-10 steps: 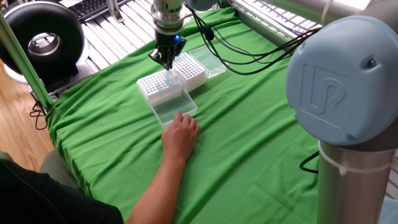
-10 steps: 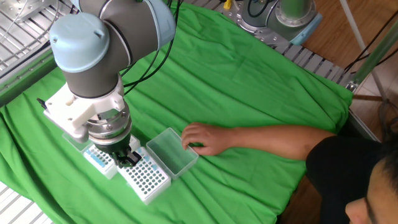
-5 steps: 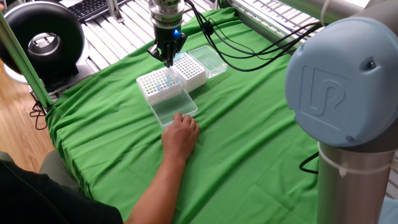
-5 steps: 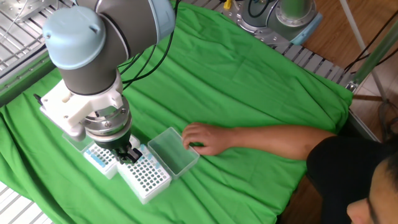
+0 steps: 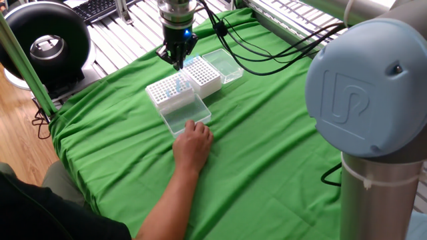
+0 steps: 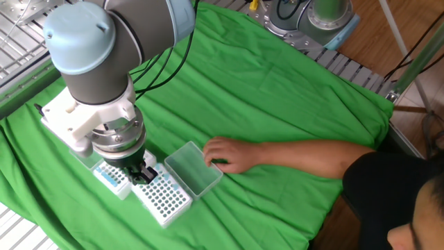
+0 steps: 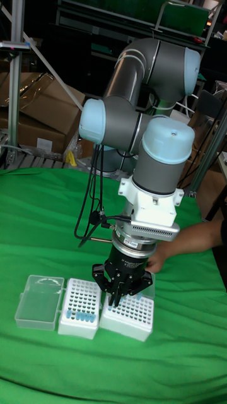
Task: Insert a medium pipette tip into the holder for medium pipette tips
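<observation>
Two white racks (image 7: 79, 308) sit side by side; the pincer (image 7: 118, 298), fingers narrowed, hovers over the holder for medium pipette tips (image 7: 129, 315).

One fixed view sits high behind the arm's big grey-blue joint, facing down across the green-draped bench (image 5: 267, 167) toward the white racks (image 5: 175, 90) at mid distance. The other fixed view looks steeply down from the opposite side, racks (image 6: 161, 198) near its lower edge. Tall fixed view stands high in front, looking down at the racks (image 7: 127, 314) and the arm. All three share the racks.
</observation>
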Controlling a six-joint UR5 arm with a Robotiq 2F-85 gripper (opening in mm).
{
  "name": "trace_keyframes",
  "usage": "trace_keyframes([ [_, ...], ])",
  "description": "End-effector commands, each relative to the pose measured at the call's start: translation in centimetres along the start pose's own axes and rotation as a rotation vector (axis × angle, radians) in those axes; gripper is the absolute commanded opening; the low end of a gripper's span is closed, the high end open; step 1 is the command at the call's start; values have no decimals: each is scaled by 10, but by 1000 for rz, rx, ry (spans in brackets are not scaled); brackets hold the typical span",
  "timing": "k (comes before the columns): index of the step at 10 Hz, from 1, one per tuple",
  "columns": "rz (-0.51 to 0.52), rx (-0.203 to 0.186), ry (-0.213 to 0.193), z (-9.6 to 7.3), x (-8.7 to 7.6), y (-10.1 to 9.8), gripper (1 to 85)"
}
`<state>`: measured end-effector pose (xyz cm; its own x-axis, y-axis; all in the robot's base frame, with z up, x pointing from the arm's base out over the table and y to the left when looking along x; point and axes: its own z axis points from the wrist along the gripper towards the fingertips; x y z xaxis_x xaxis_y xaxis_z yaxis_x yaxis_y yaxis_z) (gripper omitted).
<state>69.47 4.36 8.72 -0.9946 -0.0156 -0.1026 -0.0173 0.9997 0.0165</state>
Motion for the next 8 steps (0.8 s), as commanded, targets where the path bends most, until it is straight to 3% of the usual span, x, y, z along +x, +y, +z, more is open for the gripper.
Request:
trace_keyframes([
  [1, 5, -10, -9, -2, -2, 1, 10],
  [4, 39, 5, -35, -10, -7, -1, 10],
  [8, 54, -1, -14, -27, -1, 3, 10],
])
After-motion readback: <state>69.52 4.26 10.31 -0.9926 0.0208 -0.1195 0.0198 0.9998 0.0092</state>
